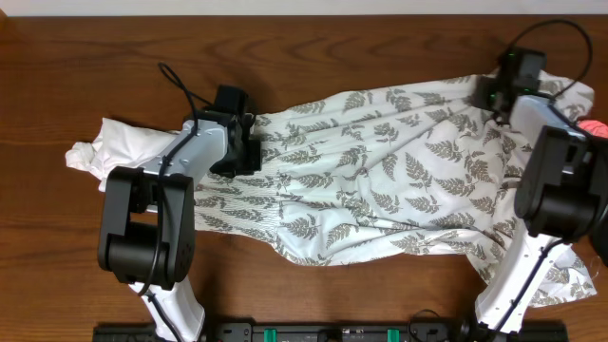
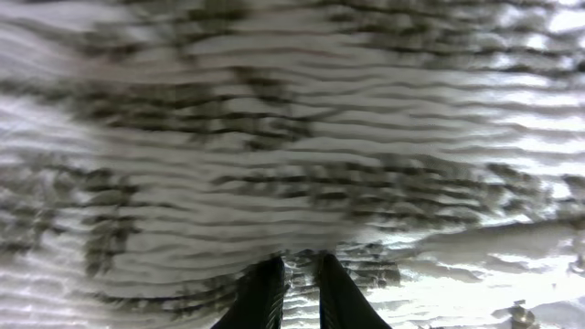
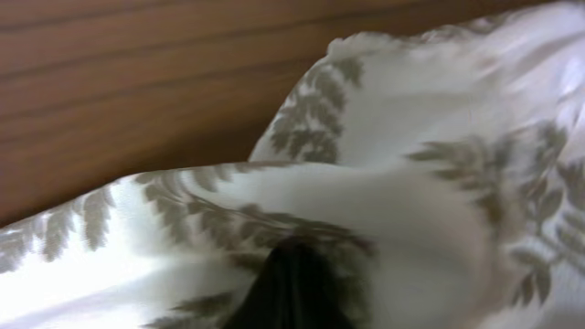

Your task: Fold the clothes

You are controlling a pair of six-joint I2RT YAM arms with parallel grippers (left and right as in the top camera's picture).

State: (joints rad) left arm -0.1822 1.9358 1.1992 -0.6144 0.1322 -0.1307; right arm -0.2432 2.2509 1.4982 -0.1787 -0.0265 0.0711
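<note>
The clothes lie across the wooden table. Chief among them is a large cream-white garment printed with grey-green fern leaves [image 1: 399,180], stretched in wrinkles from left to right. My left gripper [image 1: 249,142] sits at its left end. In the left wrist view the gripper [image 2: 300,260] has its dark fingers [image 2: 263,297] nearly together, with ribbed fern cloth [image 2: 292,137] beneath them. My right gripper [image 1: 492,95] is at the garment's far right corner. In the right wrist view the gripper [image 3: 306,249] shows as one dark tip buried in a fold of the fern cloth [image 3: 411,192]. A plain white garment [image 1: 109,147] lies bunched at the left.
Bare wood [image 1: 313,47] runs along the far side of the table. A small red object [image 1: 596,128] peeks out at the right edge. The arm bases [image 1: 161,237] stand on the near side, and part of the fern garment hangs past the right arm [image 1: 551,285].
</note>
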